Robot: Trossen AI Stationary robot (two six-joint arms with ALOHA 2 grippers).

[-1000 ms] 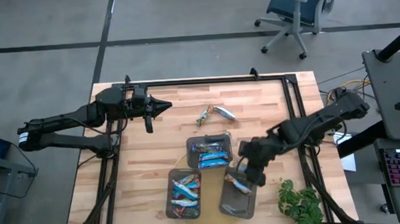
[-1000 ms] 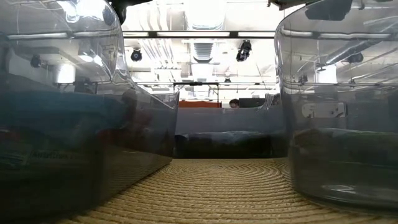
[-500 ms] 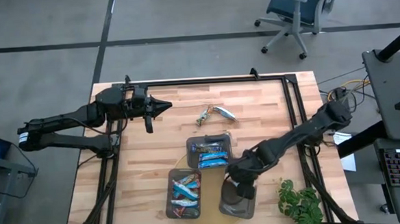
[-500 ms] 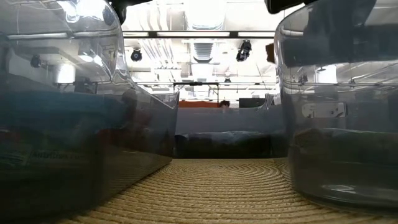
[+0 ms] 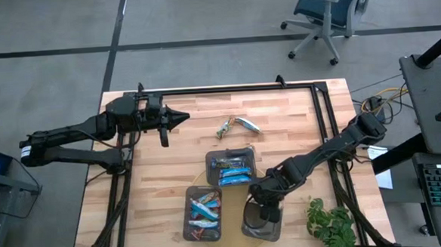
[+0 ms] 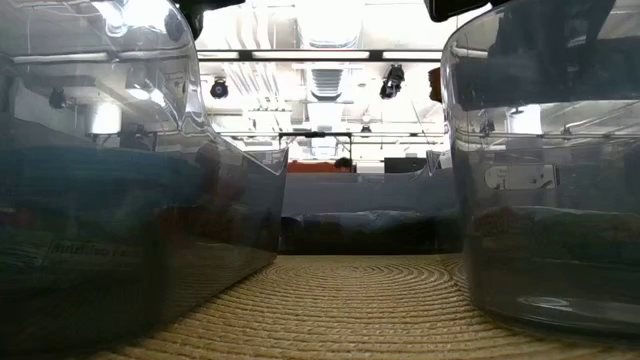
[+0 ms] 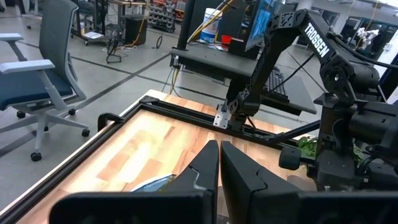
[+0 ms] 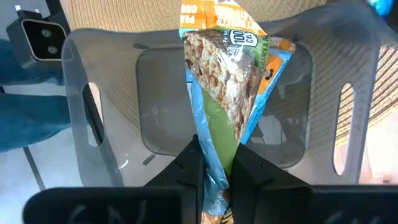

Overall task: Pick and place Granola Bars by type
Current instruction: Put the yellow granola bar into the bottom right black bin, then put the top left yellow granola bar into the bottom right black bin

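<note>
Three dark grey trays sit on a round woven mat (image 5: 228,240). The far tray (image 5: 232,168) and the near left tray (image 5: 202,211) hold blue-wrapped granola bars. My right gripper (image 5: 264,210) hangs over the near right tray (image 5: 256,229), shut on a blue-and-green bar (image 8: 221,81). Bare tray floor shows around the bar in the right wrist view. Two loose bars (image 5: 239,125) lie on the table's far middle. My left gripper (image 5: 181,116) waits shut above the far left of the table. My right gripper pinches the bar between its two fingers by the wrapper's end (image 8: 214,140), coming from above and pointing down. The bar hangs lengthwise below the fingers (image 8: 239,163) into the tray. I cannot tell whether its lower end (image 8: 214,18) touches the tray floor.
A black frame rail (image 5: 226,90) runs along the table's far edge and down both sides. A green plant (image 5: 330,224) stands at the near right corner. In the low view the tray walls (image 6: 550,180) crowd both sides of the mat (image 6: 350,300).
My right gripper, still shut on the bar, has moved toward the table's left and near edge, from beside the near right tray to above it, and has come down into it. In the low view its dark shape now shows through that tray's wall.
</note>
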